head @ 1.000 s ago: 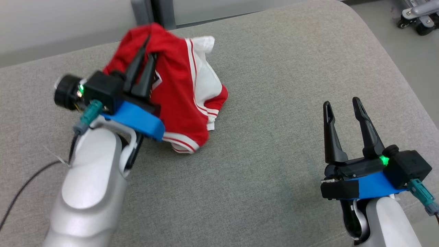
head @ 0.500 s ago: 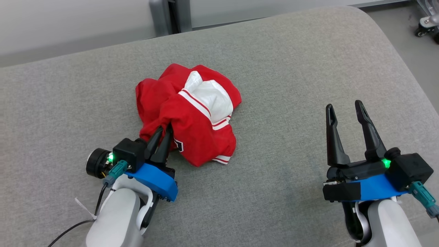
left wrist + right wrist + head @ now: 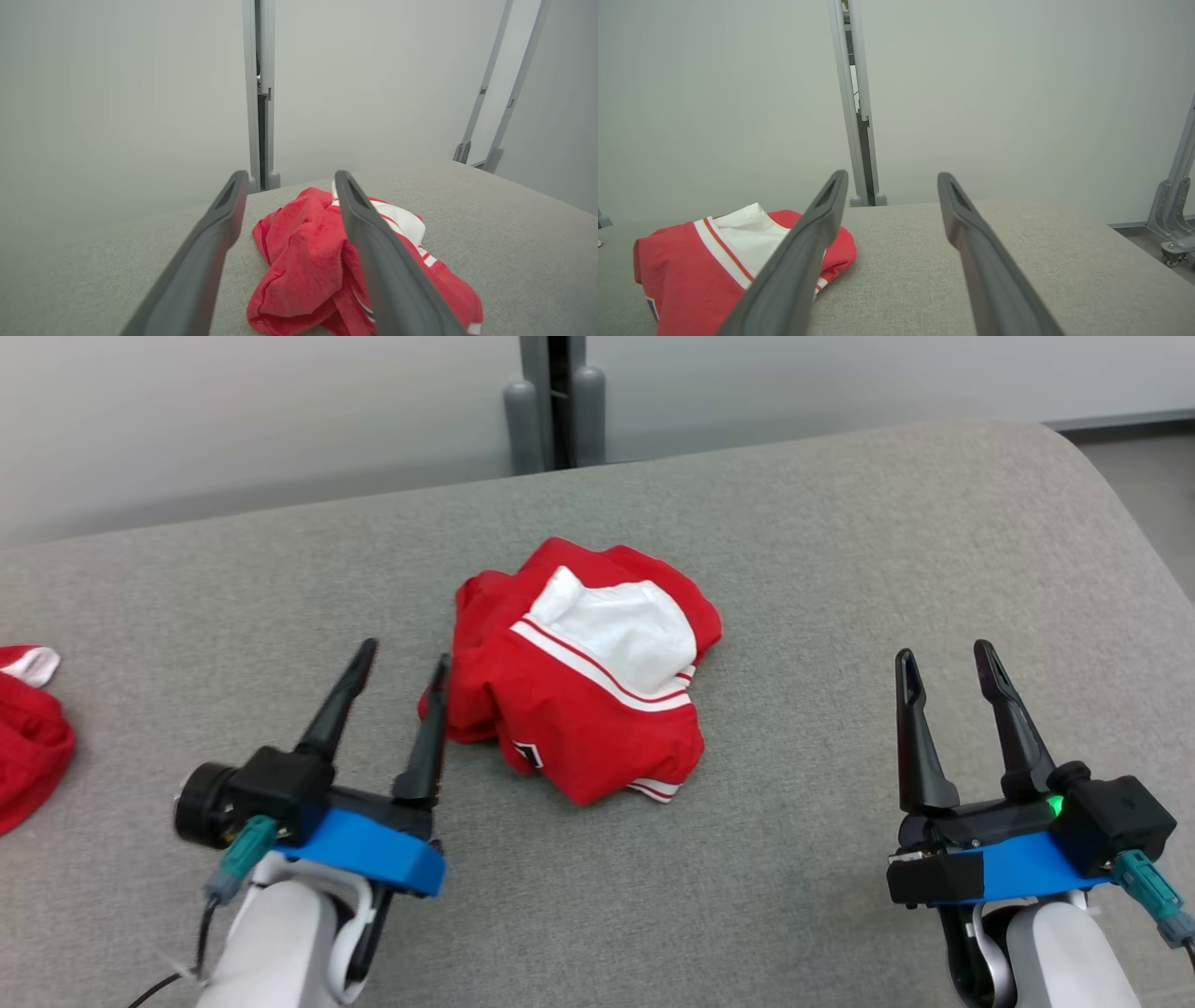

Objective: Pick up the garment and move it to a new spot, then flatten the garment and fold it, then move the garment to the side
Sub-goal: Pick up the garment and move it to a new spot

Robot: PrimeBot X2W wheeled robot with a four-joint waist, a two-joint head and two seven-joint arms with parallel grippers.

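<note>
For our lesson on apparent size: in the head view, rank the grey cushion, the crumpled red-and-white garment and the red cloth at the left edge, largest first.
1. grey cushion
2. red-and-white garment
3. red cloth, cut off by the frame edge

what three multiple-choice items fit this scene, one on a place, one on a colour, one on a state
1. The garment lies:
a) on the grey cushion, beside the left claw
b) on the floor
c) draped over a chair

2. Its colours are:
a) blue and yellow
b) red with white
c) all black

3. The left claw is:
a) shut on the garment
b) shut on a cable
c) open, holding nothing

Answers:
1 a, the head view shows it crumpled on the cushion by that claw's finger.
2 b, it is red cloth with a white panel and stripes.
3 c, its fingers stand apart, gripping nothing.
</note>
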